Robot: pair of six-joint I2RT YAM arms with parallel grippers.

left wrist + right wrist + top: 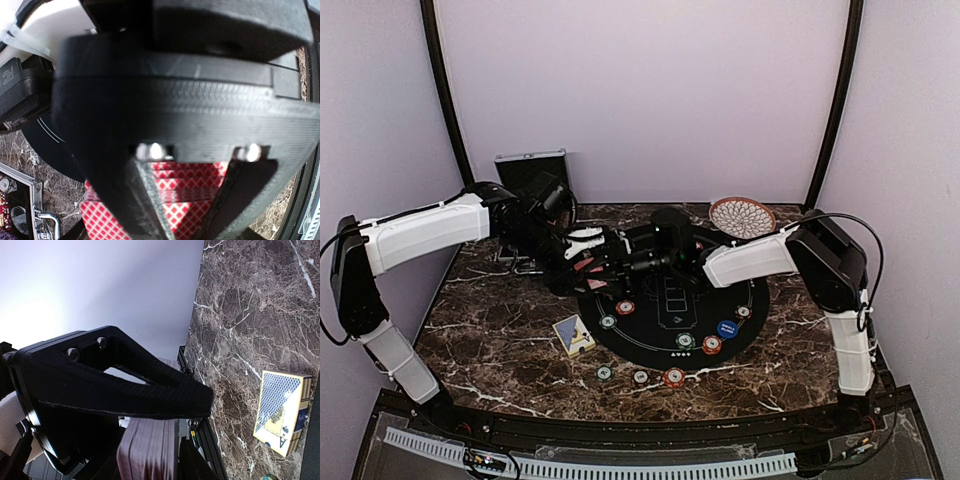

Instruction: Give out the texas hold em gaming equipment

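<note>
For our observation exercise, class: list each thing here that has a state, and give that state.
left gripper: shut on the red-backed cards
right gripper: at the cards, jaws unclear
silver case: open, lid upright
card box: lying flat
poker chips: lying flat, spread out

The top view looks down from high behind the near edge, taking in the whole table (490, 350). The left wrist view sits tight behind its own fingers (145, 205), facing down onto the cards (185, 200). The right wrist view is rolled sideways — table right, wall (100, 285) left — and is also close on the cards. It shares the blue box (280, 412) with the top view.
</note>
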